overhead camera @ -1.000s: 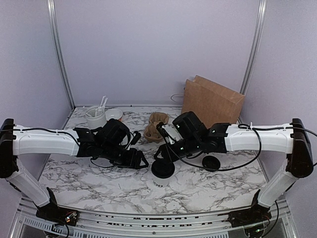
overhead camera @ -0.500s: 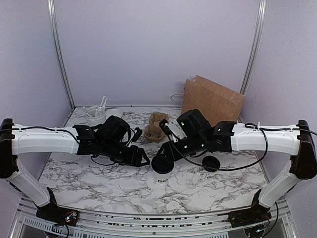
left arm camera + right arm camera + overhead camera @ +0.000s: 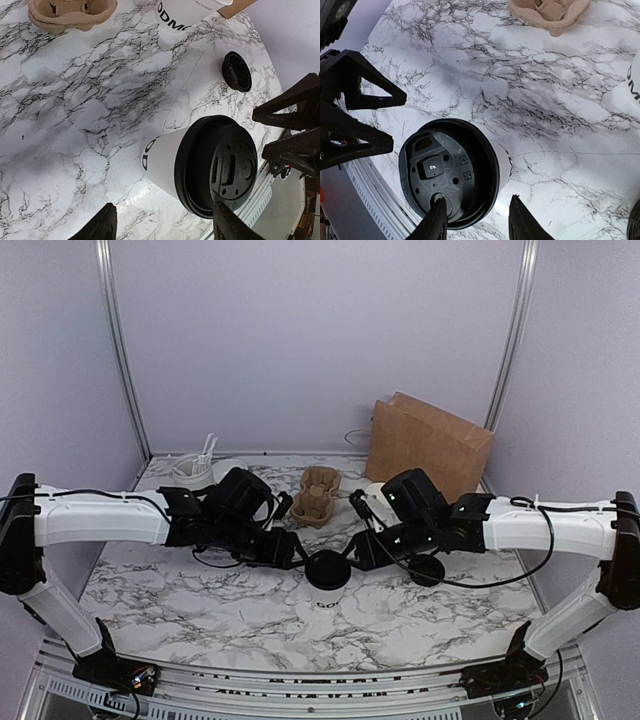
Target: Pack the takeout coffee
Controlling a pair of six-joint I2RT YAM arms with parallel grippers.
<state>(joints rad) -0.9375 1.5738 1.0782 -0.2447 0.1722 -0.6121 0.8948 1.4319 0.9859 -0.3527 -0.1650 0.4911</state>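
Two claws flank takeout coffee (image 3: 328, 578), upright, lidded, mid marble table (image 3: 200, 612). My left claw (image 3: 163, 205) part open, empty; my right claw (image 3: 477, 198) part open, empty. Likely step: approach to grasp — next needs jaws squared round cup wall, below lid.

The marble-patterned table (image 3: 200, 610) fills the lower half of the top view. The takeout coffee (image 3: 328, 575) stands upright on it at lower centre, with its black lid on. 1 loose black lid (image 3: 428, 570) lies flat just right of centre, apart from that cup. A brown cardboard cup carrier (image 3: 316, 498) sits at upper centre, and a lidless white cup (image 3: 185, 12) stands near it. A utensil holder (image 3: 192, 472) stands at the upper left, and a brown paper bag (image 3: 430, 445) stands at the upper right.
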